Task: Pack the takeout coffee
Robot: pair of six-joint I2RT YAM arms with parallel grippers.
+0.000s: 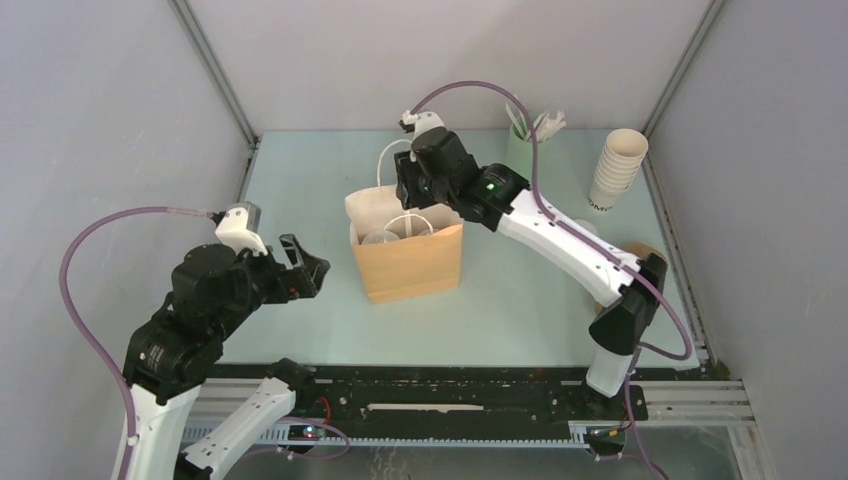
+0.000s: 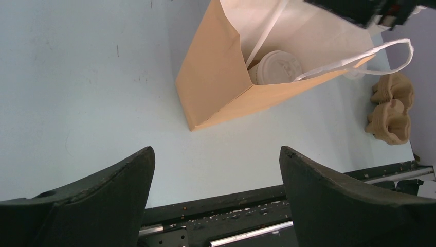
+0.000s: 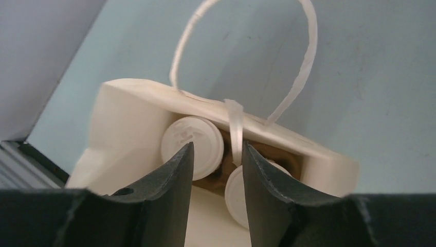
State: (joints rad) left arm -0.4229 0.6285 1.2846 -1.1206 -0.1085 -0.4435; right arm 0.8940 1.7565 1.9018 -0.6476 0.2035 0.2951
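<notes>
From my remote station I count two lidded cups, one (image 3: 193, 144) beside the other (image 3: 235, 198), both down inside the one brown paper bag (image 1: 405, 265), which has two white handles (image 2: 360, 54). On the table behind it are one stack of lidless cups (image 1: 618, 170), too tightly nested to number, and one green cup (image 1: 520, 150) of white sticks, too small to tally. I also count more than one brown pulp carrier (image 2: 391, 110) and two arms, left (image 1: 200, 310) and right (image 1: 560, 235).
</notes>
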